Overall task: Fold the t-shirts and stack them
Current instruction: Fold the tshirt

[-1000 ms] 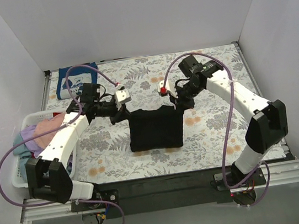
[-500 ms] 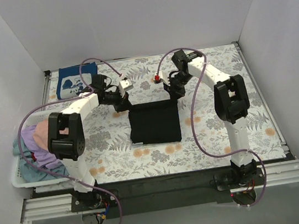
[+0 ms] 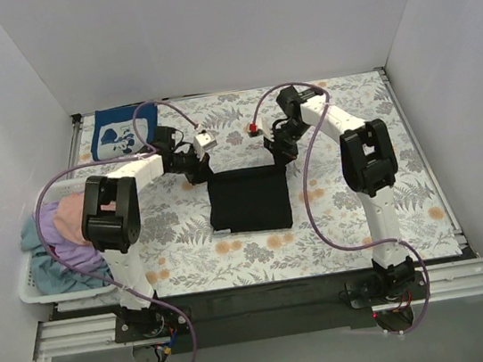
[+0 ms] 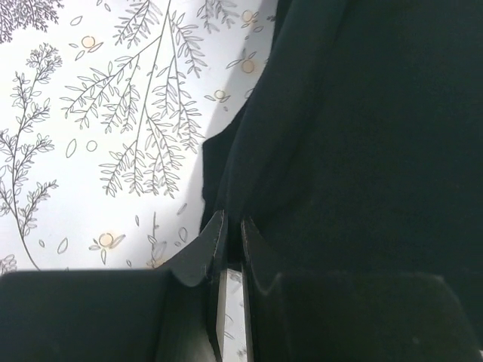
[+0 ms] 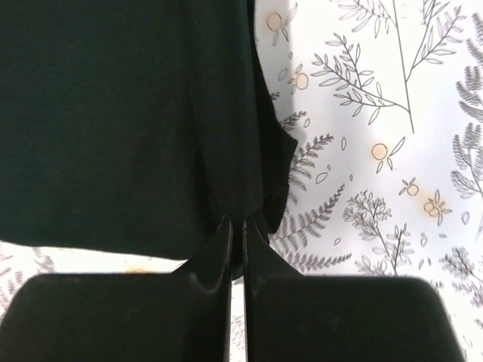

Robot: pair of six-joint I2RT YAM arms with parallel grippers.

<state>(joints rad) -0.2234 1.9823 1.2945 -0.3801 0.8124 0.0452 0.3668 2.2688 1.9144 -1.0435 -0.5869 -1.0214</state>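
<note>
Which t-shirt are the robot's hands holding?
The black t-shirt, mid-table: left hand and right hand pinch its far corners. The navy t-shirt lies apart, back left; other t-shirts fill the basket.

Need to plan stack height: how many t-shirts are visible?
5: black tee at table centre, navy tee at the far left corner, pink tee, lavender tee and teal tee heaped in the basket at left; more may lie hidden beneath.
</note>
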